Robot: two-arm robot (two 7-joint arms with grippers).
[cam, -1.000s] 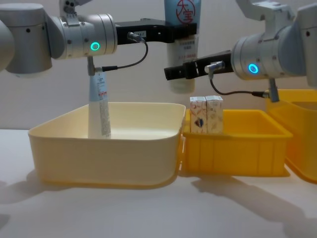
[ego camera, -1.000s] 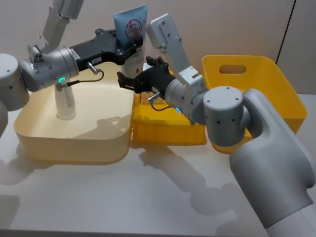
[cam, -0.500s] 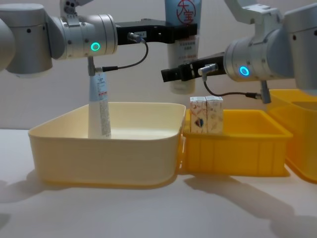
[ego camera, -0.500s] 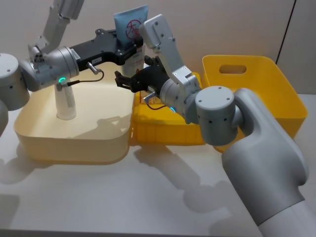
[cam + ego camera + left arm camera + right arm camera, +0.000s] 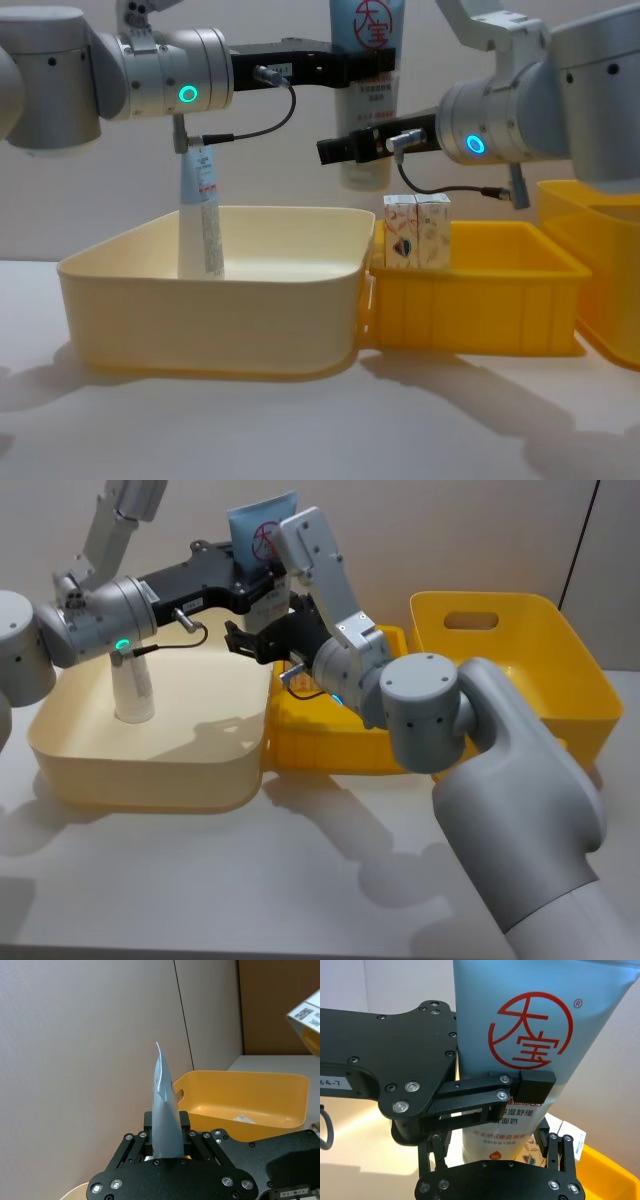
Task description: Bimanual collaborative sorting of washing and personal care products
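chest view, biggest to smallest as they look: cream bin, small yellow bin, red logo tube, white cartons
1. cream bin
2. small yellow bin
3. red logo tube, held by the left gripper, top cut off by the frame
4. white cartons, the pair together

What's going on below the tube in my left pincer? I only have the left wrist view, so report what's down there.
Observer: The right pincer is open, straddling the lower end of the pale-blue tube that the left pincer holds upright.
Operator: Tell me which tube that is.
Observer: Its broad face bears a red round logo.
Operator: Now report what the cream bin holds.
Observer: A second tube stands upright inside the cream bin.
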